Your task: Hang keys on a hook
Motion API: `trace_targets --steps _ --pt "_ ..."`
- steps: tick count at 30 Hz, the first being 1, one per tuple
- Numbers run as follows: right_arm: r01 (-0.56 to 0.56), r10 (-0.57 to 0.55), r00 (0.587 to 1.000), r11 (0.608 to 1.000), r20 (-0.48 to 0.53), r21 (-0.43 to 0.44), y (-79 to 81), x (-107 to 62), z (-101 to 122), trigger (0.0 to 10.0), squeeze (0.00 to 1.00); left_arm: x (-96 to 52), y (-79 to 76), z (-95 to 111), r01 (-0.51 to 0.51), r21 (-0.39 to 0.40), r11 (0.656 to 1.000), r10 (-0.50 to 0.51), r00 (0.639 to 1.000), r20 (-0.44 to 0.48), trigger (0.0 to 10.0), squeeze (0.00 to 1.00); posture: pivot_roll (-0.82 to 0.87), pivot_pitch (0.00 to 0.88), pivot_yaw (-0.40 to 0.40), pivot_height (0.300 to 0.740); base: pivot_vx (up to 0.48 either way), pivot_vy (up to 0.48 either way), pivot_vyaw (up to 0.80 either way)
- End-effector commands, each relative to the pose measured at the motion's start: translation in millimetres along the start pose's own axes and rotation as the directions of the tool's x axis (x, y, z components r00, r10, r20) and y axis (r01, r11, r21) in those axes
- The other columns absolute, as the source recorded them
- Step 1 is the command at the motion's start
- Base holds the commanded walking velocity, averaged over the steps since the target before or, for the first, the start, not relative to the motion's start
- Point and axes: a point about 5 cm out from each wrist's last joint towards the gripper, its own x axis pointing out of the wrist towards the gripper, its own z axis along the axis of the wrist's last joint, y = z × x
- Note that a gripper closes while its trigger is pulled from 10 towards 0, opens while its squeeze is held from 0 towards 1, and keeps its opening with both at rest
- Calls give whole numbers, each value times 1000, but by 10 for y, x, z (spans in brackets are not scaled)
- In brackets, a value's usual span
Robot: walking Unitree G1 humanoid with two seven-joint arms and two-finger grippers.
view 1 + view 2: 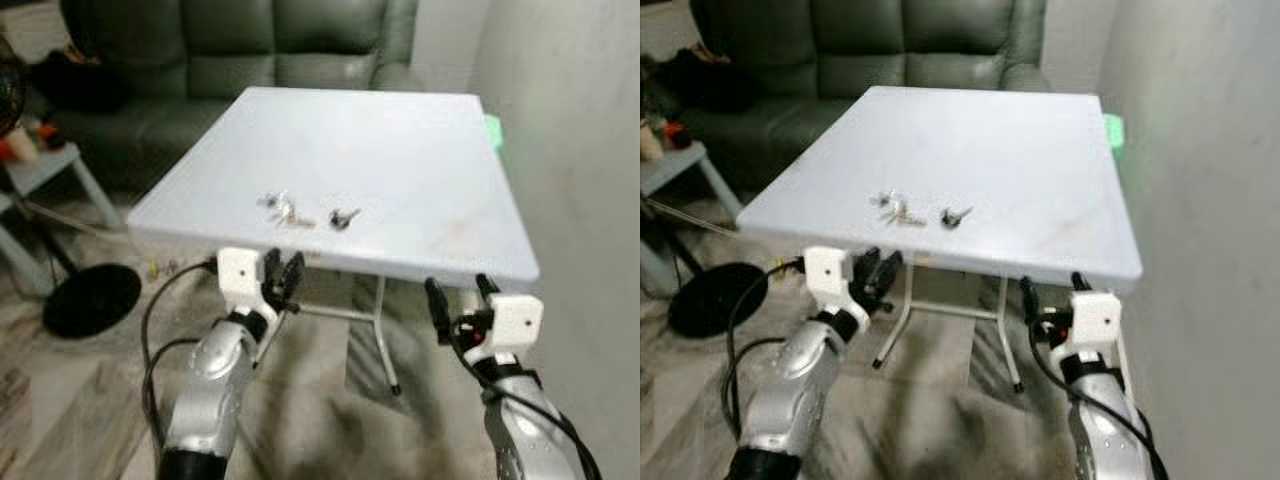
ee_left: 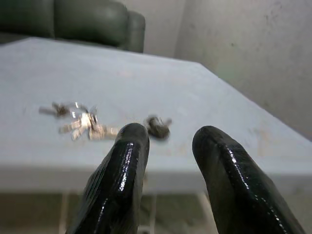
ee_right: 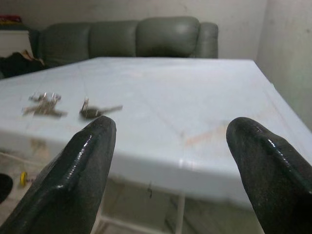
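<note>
Key bunch (image 1: 284,209) and single dark key (image 1: 343,217) lay near worktop (image 1: 430,160) front edge. Left gripper (image 1: 281,275) and right gripper (image 1: 460,297) in front of edge, jaws released, empty. Risk: low reach knocks keys off.

tabletop (image 1: 420,150) open around keys (image 1: 285,210) — wall (image 1: 570,150) (right) close.

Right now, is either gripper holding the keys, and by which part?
Nothing is held. Both the left gripper and the right gripper are open in front of the table edge, and the keys lie on the white table.
</note>
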Motion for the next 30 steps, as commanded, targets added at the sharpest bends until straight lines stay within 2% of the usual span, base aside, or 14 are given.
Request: trace_targets --steps 1,8,14,18,21,30 --pt "-27 26 999 1000 25 12 87 47 53 10000 0 -36 100 35 -26 17 1000 26 1000 4 10000 0 54 0 5 736 472 0 0" --pt "-35 34 999 999 23 15 94 36 54 10000 0 -44 83 23 -24 11 1000 24 1000 -3 10000 0 56 0 3 736 469 0 0" --pt "-56 56 998 998 9 -22 117 30 42 10000 0 -55 69 3 -22 16 1000 22 1000 -12 10000 0 56 0 2 736 456 0 0" --pt "-55 55 998 998 10 -15 122 25 37 10000 0 -57 43 -7 -19 27 999 19 1000 -16 10000 0 55 0 1 736 0 0 758" --pt "-44 44 999 999 11 8 114 15 33 10000 0 -61 31 -5 -14 37 999 14 1000 -13 10000 0 55 0 0 736 0 0 0" --pt "-33 33 999 999 -4 -4 92 11 16 10000 0 -74 59 -21 -33 0 999 33 999 -27 10000 0 60 0 -5 736 0 0 0"
